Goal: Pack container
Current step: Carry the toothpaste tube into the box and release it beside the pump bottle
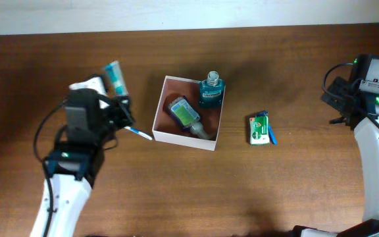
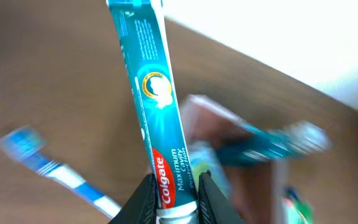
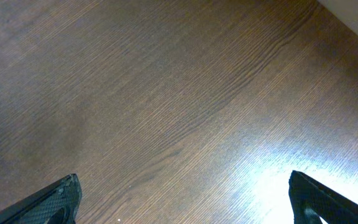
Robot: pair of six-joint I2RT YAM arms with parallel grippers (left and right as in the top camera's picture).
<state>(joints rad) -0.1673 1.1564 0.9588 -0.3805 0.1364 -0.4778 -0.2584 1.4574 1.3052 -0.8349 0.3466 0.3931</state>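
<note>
The container [image 1: 183, 139], a shallow white box with a reddish-brown inside, sits mid-table. In it a teal bottle [image 1: 210, 90] stands at the back right corner and a dark bottle with a green label [image 1: 186, 113] lies flat. My left gripper [image 1: 122, 104] is just left of the box, shut on a teal Colgate toothpaste tube [image 1: 115, 77]. The left wrist view shows the gripper [image 2: 178, 200] pinching the tube [image 2: 156, 93] near its cap end, with the blurred container [image 2: 197, 118] behind. A blue and white toothbrush [image 1: 137, 133] lies on the table beside the box. My right gripper [image 3: 182, 205] is open over bare wood.
A small green packet [image 1: 260, 129] with a blue item beside it lies right of the box. The right arm [image 1: 354, 92] is at the table's far right edge. A pale strip borders the table's far side.
</note>
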